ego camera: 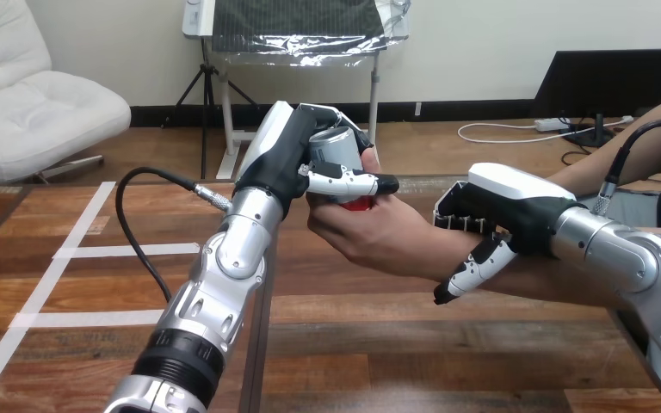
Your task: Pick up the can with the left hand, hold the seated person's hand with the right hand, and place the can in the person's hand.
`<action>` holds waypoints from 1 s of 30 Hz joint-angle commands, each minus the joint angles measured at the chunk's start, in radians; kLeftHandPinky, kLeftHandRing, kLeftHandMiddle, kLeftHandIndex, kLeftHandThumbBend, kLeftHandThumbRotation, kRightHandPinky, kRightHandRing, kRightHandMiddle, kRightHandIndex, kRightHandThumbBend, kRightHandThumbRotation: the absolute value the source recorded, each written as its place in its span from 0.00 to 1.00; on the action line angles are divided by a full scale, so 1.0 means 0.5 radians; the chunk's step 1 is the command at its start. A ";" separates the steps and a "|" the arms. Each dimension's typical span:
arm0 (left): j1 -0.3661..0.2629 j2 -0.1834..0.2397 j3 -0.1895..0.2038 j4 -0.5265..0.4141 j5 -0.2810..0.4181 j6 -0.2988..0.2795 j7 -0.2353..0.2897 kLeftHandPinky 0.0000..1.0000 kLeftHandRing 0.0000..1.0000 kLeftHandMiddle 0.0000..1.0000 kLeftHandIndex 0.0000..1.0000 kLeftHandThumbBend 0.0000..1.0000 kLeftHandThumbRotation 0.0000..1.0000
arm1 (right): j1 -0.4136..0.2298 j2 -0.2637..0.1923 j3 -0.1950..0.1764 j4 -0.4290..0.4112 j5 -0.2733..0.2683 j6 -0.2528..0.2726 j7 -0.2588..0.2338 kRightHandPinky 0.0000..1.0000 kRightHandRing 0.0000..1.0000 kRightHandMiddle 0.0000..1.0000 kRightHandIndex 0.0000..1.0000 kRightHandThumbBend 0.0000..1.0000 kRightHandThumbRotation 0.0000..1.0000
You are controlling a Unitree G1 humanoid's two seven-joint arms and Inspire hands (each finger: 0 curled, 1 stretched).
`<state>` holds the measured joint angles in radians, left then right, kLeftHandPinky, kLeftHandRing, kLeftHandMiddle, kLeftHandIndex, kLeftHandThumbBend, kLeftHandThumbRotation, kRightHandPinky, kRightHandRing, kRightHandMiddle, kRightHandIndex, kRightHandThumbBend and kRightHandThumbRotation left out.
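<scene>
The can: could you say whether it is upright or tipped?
Roughly upright: the can has its silver top up, red base in the person's hand.

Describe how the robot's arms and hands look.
The left arm and right arm have rounded silver forearms. The left hand and right hand are black, with white back shells and black-and-white jointed fingers. A black, metal-plugged cable enters the left wrist, another the right.

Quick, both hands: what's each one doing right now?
Left hand: shut on the can, which the person's hand also grips.
Right hand: shut on the person's wrist.
</scene>
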<state>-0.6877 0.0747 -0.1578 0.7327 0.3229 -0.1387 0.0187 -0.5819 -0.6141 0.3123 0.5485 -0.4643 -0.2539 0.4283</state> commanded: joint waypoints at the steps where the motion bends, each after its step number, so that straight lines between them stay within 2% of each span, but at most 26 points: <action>1: -0.106 -0.091 -0.082 0.055 0.005 -0.068 -0.024 0.31 0.35 0.41 0.41 0.78 0.00 | -0.010 0.064 -0.061 -0.080 0.097 -0.005 0.007 0.34 0.37 0.41 0.40 0.79 0.14; 18: -0.073 -0.094 -0.094 0.085 0.010 -0.114 -0.030 0.33 0.37 0.42 0.41 0.77 0.00 | 0.007 0.032 -0.066 -0.090 0.110 -0.026 0.006 0.33 0.37 0.40 0.39 0.79 0.14; 30: -0.063 -0.061 -0.111 0.072 0.023 -0.113 -0.042 0.34 0.38 0.43 0.42 0.76 0.00 | 0.016 0.021 -0.065 -0.077 0.111 -0.034 -0.002 0.33 0.36 0.40 0.40 0.79 0.15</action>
<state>-0.6881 0.0716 -0.1740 0.7563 0.3244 -0.1747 0.0189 -0.5678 -0.6308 0.3110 0.5427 -0.4508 -0.2526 0.4327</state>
